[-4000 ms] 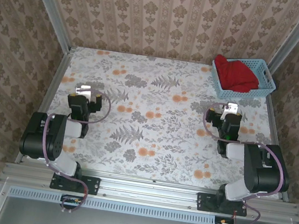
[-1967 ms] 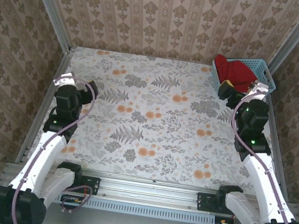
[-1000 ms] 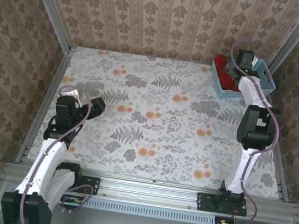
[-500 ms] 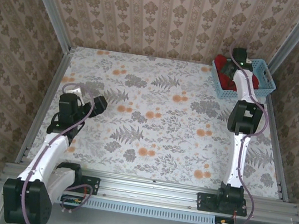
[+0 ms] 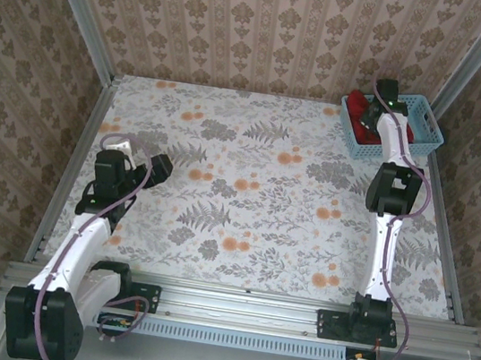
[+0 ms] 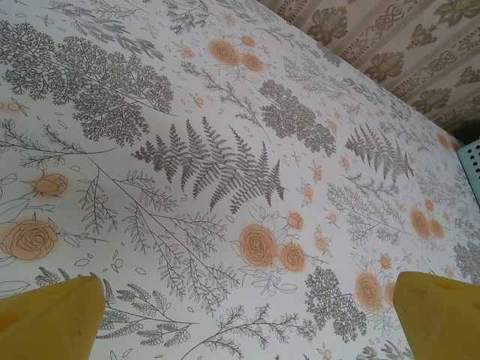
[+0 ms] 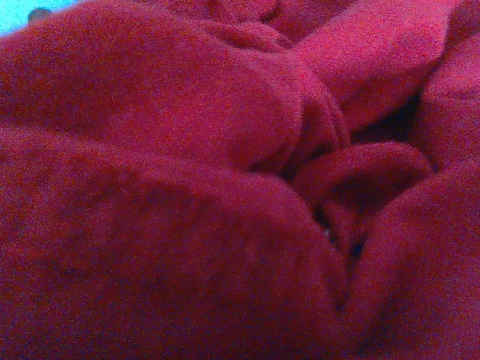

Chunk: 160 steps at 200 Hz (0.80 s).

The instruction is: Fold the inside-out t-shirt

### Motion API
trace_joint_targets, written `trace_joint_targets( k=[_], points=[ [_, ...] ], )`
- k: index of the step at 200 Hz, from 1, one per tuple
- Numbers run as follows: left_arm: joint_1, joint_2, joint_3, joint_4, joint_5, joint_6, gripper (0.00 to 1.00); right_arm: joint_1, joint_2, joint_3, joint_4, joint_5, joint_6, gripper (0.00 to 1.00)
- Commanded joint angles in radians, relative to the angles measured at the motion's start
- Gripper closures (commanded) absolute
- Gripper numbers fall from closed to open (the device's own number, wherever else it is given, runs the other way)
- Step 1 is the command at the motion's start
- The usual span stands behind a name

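Two robot arms are bolted at the near edge of a worktop point(image 5: 243, 226) covered in a white cloth printed with grey ferns and orange roses.

The left arm rises along the worktop's left edge. The left gripper point(image 5: 153, 169) hangs over the left side, about midway between the near and far edges, pointing toward the middle. From its wrist camera, the left gripper point(image 6: 244, 322) has its two yellow fingertips point(image 6: 49, 319) spread wide apart. Bare floral cloth shows between them and they hold nothing.

The right arm stretches from the near edge along the right side to the far right corner. A light-blue plastic basket point(image 5: 424, 117) with slotted sides sits in that corner, close to walls papered in a brown damask wallpaper point(image 5: 263, 29).

The inside-out t-shirt point(image 5: 357, 101), plain red, lies bunched up inside the basket, heaped highest at its left end. The right gripper point(image 5: 372, 118) reaches down into the basket onto the shirt. Its fingers are lost among the cloth, so it is unclear whether they have closed on fabric. The right wrist camera is pressed close to the t-shirt point(image 7: 187, 150), showing soft rounded red folds with dark creases between them.
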Motion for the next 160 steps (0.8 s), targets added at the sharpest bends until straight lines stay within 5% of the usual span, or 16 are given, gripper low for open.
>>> trace_joint_targets(
  k=[1,36,160],
  points=[
    [0.004,-0.023,0.000,0.011,0.017,0.000,0.00,0.020,-0.118,-0.001,-0.013,0.022,-0.031,0.90],
    [0.004,-0.071,0.010,-0.024,0.013,0.000,0.00,0.028,-0.257,-0.087,0.048,0.103,-0.029,1.00],
    [0.004,-0.116,0.022,-0.060,0.047,-0.021,0.00,0.129,-0.793,-0.698,0.549,0.345,-0.132,1.00]
  ],
)
